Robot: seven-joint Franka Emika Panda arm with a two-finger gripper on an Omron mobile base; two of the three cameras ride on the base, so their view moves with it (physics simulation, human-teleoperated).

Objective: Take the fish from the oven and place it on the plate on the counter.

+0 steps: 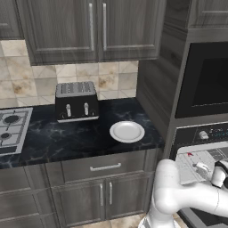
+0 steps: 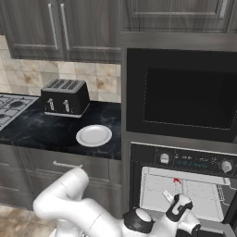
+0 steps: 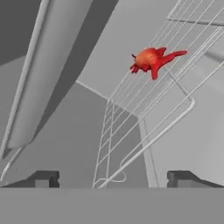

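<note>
In the left base view the arm reaches right and low toward the oven [image 1: 200, 133], whose pale rack tray [image 1: 196, 162] is pulled out so its load can be reached from the front. A small red speck, the fish [image 1: 190, 154], lies on that tray just beyond the hand. The plate [image 1: 127, 132] waits bare on the counter [image 1: 67, 138], up and well off to the gripper's left — a clear landing spot beside the toaster [image 1: 76, 101].

In the right base view the gripper [image 2: 168, 196] hangs over the tray's front half, with the fish [image 2: 176, 180] a little ahead of it and untouched.

In the hand view the fingertips [image 3: 43, 178] stand wide apart with nothing between them — released, ready to straddle. The fish [image 3: 154, 60] rests on the rack wires [image 3: 144, 109] ahead, up and slightly right of the gap, so the hand likely needs to advance before closing.
</note>
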